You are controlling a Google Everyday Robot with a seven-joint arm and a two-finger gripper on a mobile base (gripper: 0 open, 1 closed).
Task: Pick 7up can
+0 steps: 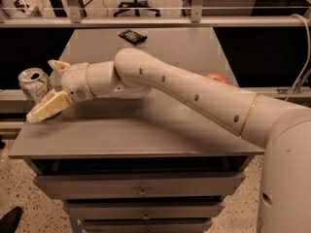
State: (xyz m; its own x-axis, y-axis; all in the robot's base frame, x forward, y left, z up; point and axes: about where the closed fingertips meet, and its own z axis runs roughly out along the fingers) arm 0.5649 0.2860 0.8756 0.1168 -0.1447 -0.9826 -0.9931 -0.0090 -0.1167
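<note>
The 7up can (33, 83), whitish-silver with green marks and a dented silver top, stands at the far left edge of the grey table (146, 130). My gripper (42, 90) is at the can, open. One cream finger (58, 65) is behind the can and the other finger (47, 108) is in front of it, so the can sits between them. I cannot tell whether either finger touches it. My white arm reaches in from the right across the table.
A dark flat packet (132, 36) lies at the table's back. A red apple (216, 77) shows partly behind my arm at the right. Drawers (141, 186) are under the tabletop. A metal rail (146, 21) runs behind the table.
</note>
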